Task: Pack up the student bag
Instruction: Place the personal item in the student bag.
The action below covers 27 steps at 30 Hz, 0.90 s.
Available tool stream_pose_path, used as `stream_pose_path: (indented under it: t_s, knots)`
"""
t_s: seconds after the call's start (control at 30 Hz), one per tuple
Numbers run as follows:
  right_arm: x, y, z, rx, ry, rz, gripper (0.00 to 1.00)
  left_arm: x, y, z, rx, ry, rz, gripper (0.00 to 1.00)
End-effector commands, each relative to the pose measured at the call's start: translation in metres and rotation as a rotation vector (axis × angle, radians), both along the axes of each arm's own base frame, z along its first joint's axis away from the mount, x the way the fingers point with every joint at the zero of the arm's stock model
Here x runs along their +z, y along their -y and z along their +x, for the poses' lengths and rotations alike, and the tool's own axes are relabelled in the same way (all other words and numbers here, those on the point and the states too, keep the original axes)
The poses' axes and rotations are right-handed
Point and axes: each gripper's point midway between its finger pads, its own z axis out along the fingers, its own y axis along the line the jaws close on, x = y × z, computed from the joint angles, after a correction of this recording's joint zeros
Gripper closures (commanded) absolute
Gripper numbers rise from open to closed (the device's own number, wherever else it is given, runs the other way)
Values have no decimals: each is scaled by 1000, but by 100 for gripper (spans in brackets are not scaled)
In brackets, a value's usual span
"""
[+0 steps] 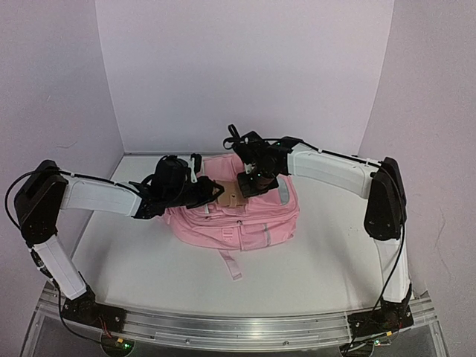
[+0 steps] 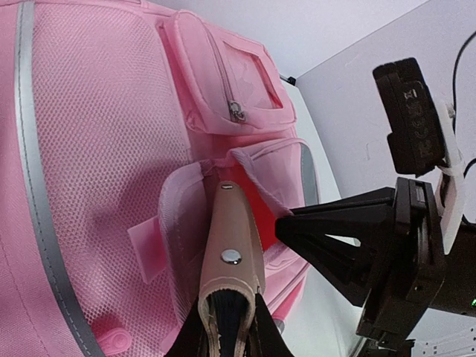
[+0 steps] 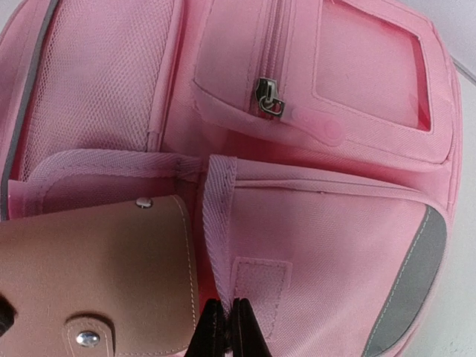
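The pink student bag (image 1: pixel 249 223) lies flat on the table, front pockets up. My left gripper (image 1: pixel 210 195) is shut on a tan leather case (image 2: pixel 230 238) with metal studs. The case's far end sits in the mouth of an open front pocket (image 2: pixel 256 175). My right gripper (image 3: pixel 225 327) is shut on the pink webbing edge (image 3: pixel 218 216) of that pocket's flap, holding it up. From the right wrist the case (image 3: pixel 97 282) shows just left of that edge. The right arm's black fingers (image 2: pixel 342 234) stand close beside the case in the left wrist view.
A zipped upper pocket with a metal pull (image 3: pixel 269 97) lies beyond the open one. A pink strap (image 1: pixel 230 264) trails from the bag toward the near side. White walls (image 1: pixel 245 74) close off the back and both sides. A metal rail (image 1: pixel 238 323) runs along the near edge.
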Motion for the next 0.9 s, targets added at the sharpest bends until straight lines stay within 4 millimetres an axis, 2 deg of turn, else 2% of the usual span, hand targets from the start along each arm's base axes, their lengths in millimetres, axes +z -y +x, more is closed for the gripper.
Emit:
stream_pose_path:
  t_s: [0.0,0.2,0.4,0.47,0.6,0.7,0.8,0.87]
  knots:
    - [41,-8,-17,60,11,83,100,4,-27,19,115,27,-54,100]
    - [42,-9,-21,89,3,85,100,0,-32,30,153,27,-72,100]
    - [37,-9,-23,105,-15,82,100,9,-28,37,152,53,-93,100]
    - [36,-8,-22,103,-15,81,100,9,-21,39,124,46,-96,100]
    - [39,-9,-18,99,-12,94,100,6,9,28,-31,34,-173,100]
    - [40,-10,-16,94,-13,103,100,2,31,10,-151,26,-205,100]
    - [40,-11,-16,95,-18,111,100,-2,40,-2,-192,22,-198,100]
    - [41,-12,-15,93,-18,114,100,-5,39,-6,-196,12,-209,100]
